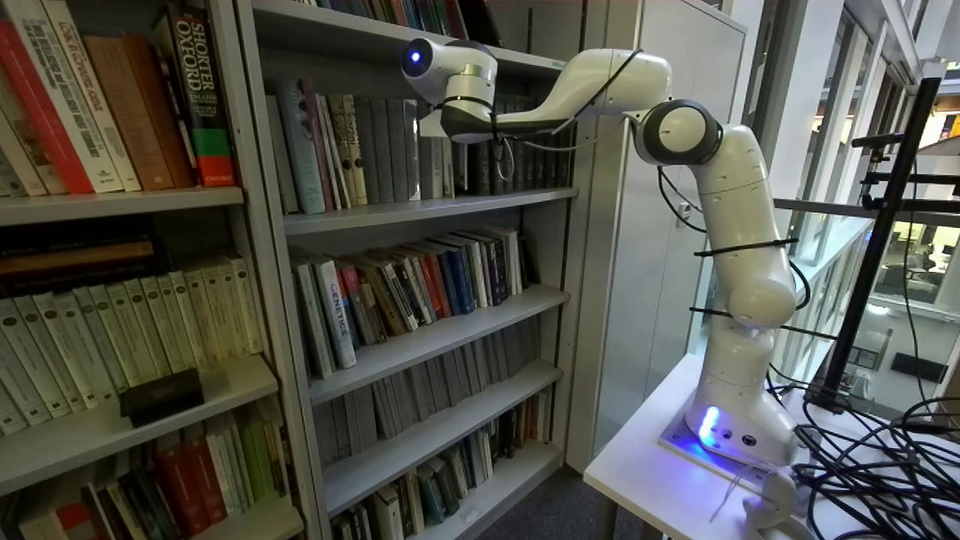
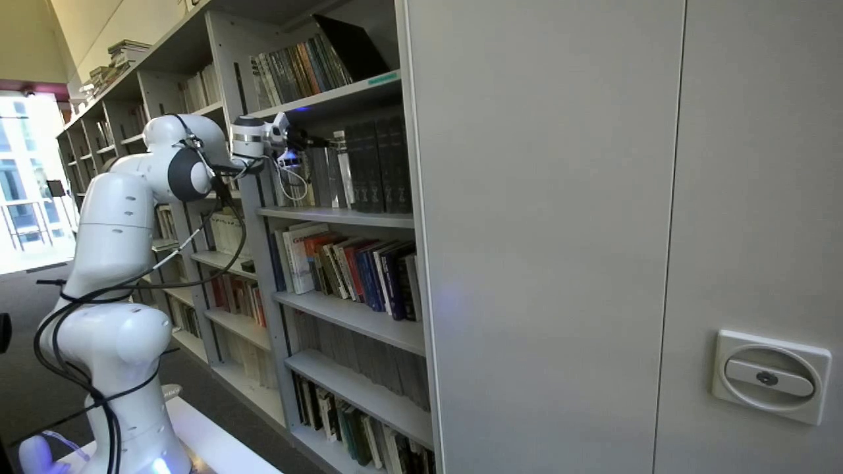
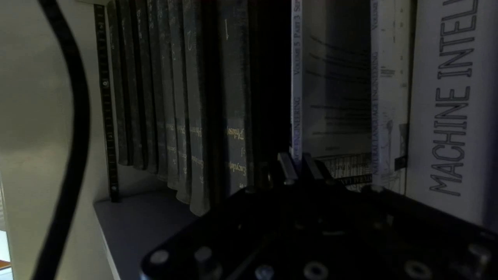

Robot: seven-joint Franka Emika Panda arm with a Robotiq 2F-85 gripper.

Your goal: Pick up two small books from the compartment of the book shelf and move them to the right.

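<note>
I've got the gripper (image 3: 298,166) pinched on a thin Volume 5 Part 3 journal (image 3: 296,81), upright in the compartment (image 1: 375,216) of the book shelf (image 1: 450,330), between black encyclopedia volumes (image 3: 192,89) and a Natural Language Engineering issue (image 3: 376,89)

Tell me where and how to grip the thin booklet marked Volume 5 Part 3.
I'd pinch the thin booklet by its spine edge, one finger per cover, straight in from the front of the compartment. It stands upright, narrow spine outward, with a gap toward the next volume; the other side is too dark to judge. The gripper straddles it this way.
</note>
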